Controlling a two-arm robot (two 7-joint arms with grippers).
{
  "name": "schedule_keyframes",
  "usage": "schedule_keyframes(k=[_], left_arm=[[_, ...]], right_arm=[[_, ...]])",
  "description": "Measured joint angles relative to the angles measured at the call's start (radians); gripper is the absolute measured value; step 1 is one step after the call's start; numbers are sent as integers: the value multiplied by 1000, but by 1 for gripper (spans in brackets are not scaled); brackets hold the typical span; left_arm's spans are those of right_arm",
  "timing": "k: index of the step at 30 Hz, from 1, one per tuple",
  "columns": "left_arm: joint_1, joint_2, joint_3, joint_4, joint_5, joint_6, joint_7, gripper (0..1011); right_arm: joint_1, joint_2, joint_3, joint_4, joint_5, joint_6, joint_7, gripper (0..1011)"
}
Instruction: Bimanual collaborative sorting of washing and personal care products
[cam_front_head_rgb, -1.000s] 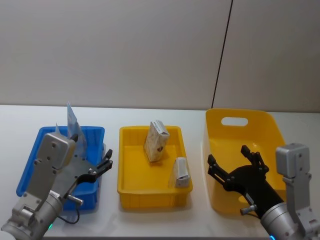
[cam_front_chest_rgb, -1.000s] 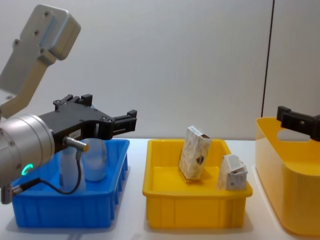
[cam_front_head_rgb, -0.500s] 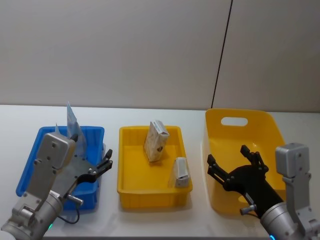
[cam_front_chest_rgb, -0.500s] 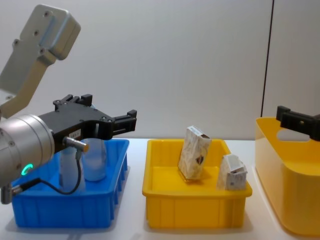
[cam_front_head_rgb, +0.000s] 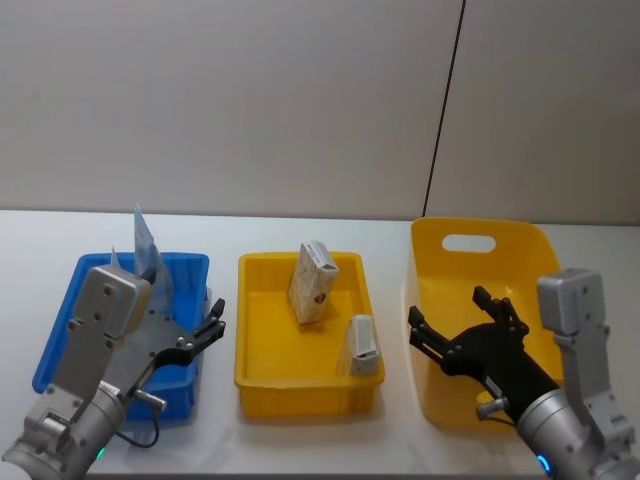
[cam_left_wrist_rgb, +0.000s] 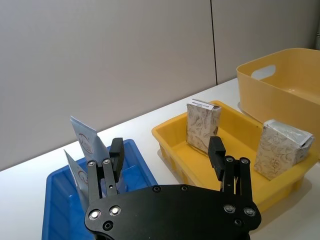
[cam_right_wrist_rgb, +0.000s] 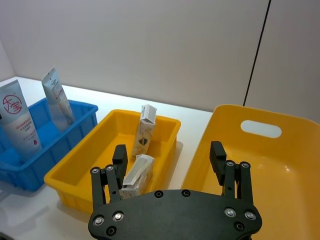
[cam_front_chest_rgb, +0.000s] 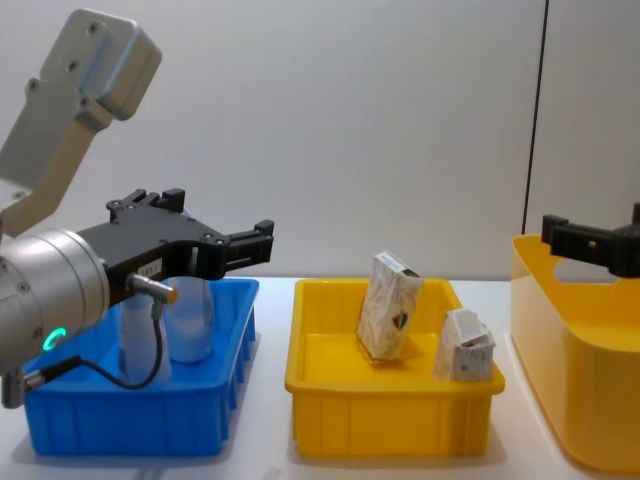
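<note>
Change: right pincer (cam_front_head_rgb: 447, 310) has crept toward the middle of the worktop (cam_front_head_rgb: 320, 232), away from the bin (cam_front_head_rgb: 520, 255) and nearer the yellow tray (cam_front_head_rgb: 243, 330). In the chest view more of it now pokes in from the right. Its jaws are apart with nothing in them. The left pincer (cam_front_head_rgb: 212, 318) hasn't budged. It hangs above the right rim of the blue tray (cam_front_head_rgb: 60, 310), jaws apart, also bare.

Products are unmoved. The tubes (cam_right_wrist_rgb: 17, 120) stand in the blue tray by the worktop's left edge. The carton (cam_front_head_rgb: 312, 283) stands tilted in the yellow tray mid-worktop, and the packet (cam_front_head_rgb: 362, 345) leans in that tray's near right corner.

Our read: the right arm is lining up on the yellow tray, and the packet is the likeliest target since it's nearest. No grasp has started, so that side is at the approach stage and the left arm looks to be waiting.

Can't see well:
- Tube bases sit below the blue tray's wall, and in the chest view the left pincer covers most of them. We count two but can't rule out more.
- What the carton leans on, if anything: can't tell.
- The chest view's right edge cuts off the right pincer.
- In the right wrist view, part of the bin floor is behind the pincer.
</note>
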Motion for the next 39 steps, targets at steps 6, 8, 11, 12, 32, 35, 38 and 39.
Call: schedule_keyframes(k=[6, 8, 11, 12, 32, 35, 38, 39], left_arm=[[0, 0, 0, 0, 0, 0, 0, 1001], [0, 0, 0, 0, 0, 0, 0, 1001], [0, 0, 0, 0, 0, 0, 0, 1001], [0, 0, 0, 0, 0, 0, 0, 1001], [0, 0, 0, 0, 0, 0, 0, 1001], [0, 0, 0, 0, 0, 0, 0, 1001], [0, 0, 0, 0, 0, 0, 0, 1001], [0, 0, 0, 0, 0, 0, 0, 1001]], right_arm=[[32, -6, -6, 8, 3, 74, 5, 1004], [42, -9, -8, 12, 3, 91, 5, 1004], [60, -17, -15, 22, 4, 125, 5, 1004], [63, -19, -16, 24, 4, 133, 5, 1004], [159, -109, -70, 105, -2, 314, -21, 1004], [166, -122, -72, 114, -4, 330, -30, 1003], [174, -138, -73, 127, -6, 348, -43, 1004], [178, -148, -73, 134, -7, 358, -52, 1004]])
